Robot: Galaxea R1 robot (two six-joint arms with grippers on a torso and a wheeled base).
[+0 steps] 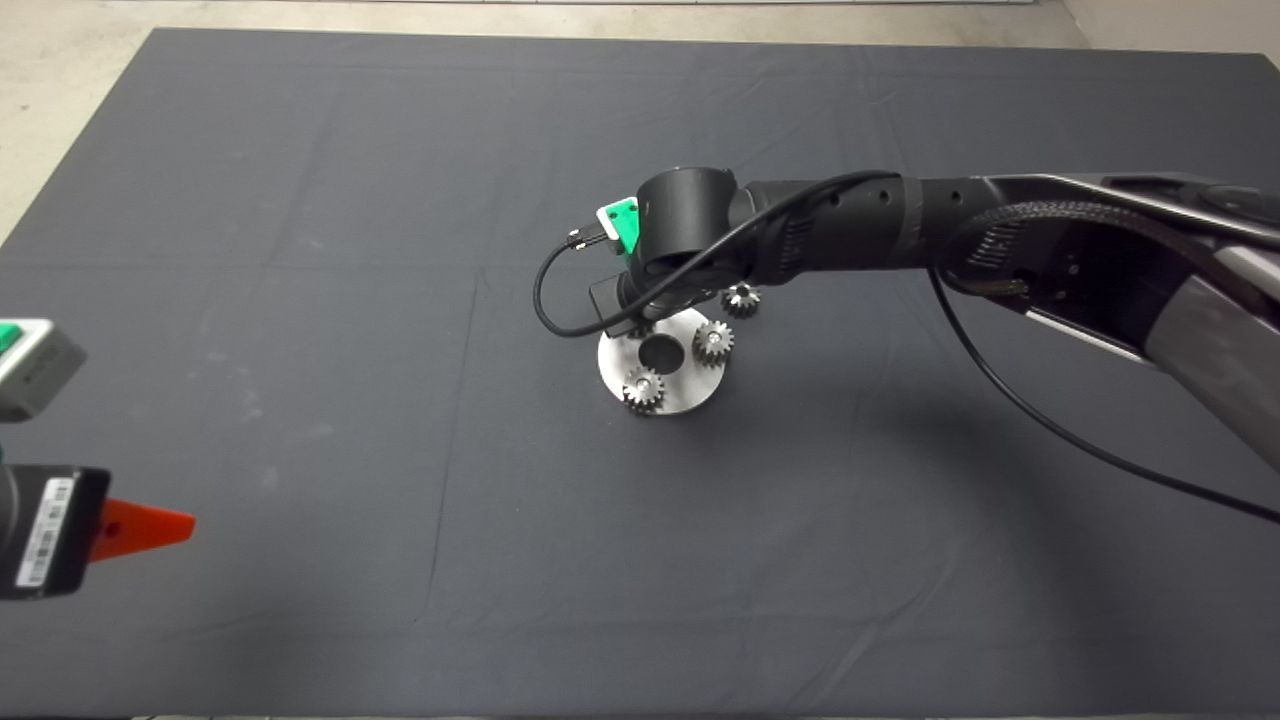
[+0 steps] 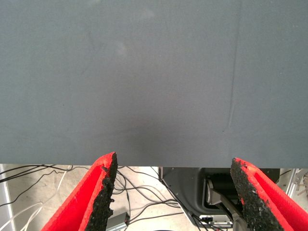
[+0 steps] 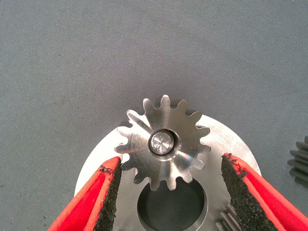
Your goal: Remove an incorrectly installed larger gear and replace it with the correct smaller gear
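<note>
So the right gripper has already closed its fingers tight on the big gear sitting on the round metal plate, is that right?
Not quite. The right gripper is at the larger gear on the round metal plate, but its fingers are open, one on each side with a gap to the teeth. The right wrist view shows this.

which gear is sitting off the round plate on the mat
The small gear beside the round steel plate, under the right arm. It lies directly on the dark mat, while the others sit on the plate's pins.
</note>
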